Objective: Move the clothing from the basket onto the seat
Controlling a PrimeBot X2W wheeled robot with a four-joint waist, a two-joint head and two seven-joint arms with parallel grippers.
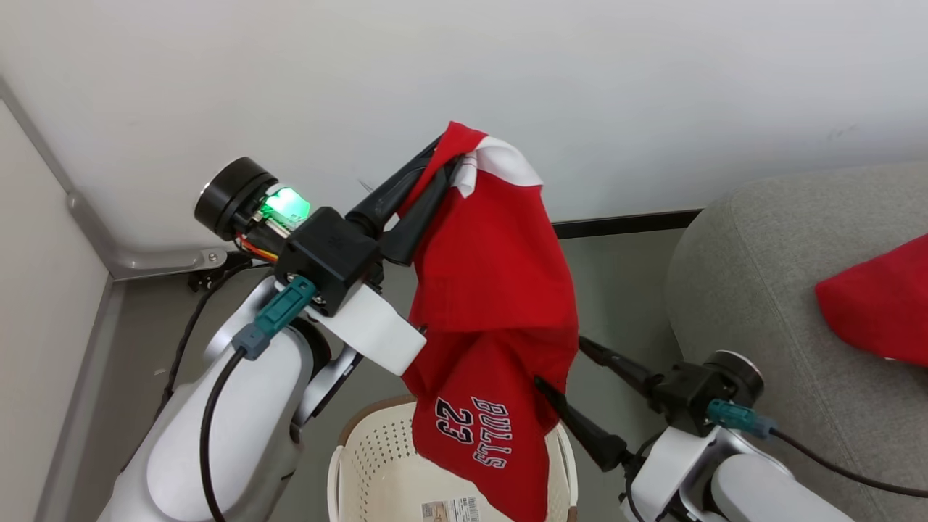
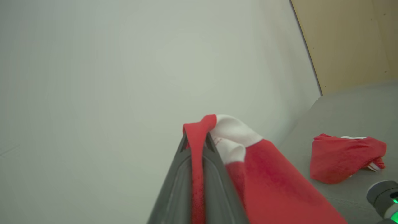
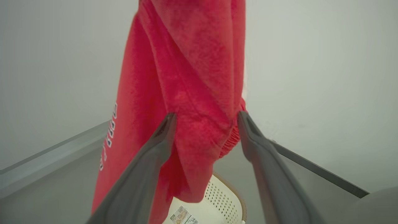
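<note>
1. A plain pale wall (image 1: 507, 72) and a grey floor (image 1: 623, 290) lie behind the basket (image 1: 370, 449), which stands low in the head view, directly before the robot.
2. The seat (image 1: 754, 290), a rounded grey cushion, stands to the robot's right of the basket and a little beyond it.
3. The held garment (image 1: 493, 304), red with a white trim and dark lettering, hangs straight above the basket. Its lower end is over the opening, and I cannot tell whether it is clear of the rim.
4. A second garment (image 1: 881, 304) lies crumpled on the seat, well to the right of the basket.
5. The left gripper (image 1: 447, 154), high above the basket, is clenched on the held garment's top edge, a red fold pinched between its fingers.
6. The right gripper (image 3: 206, 114), just right of the basket and above its rim, has its jaws spread wide on either side of a hanging fold, gripping nothing.
7. A small printed label (image 1: 449, 510) lies on the basket's floor.
8. The step in hand looks like the handover from the left gripper to the right. It should go best with the pinch held firm until the right gripper has the fold, then a lift until the cloth clears the rim, and a swing rightward from the basket. The right gripper should take the fold cleanly, so nothing snags. The cloth can be let go over bare cushion.
</note>
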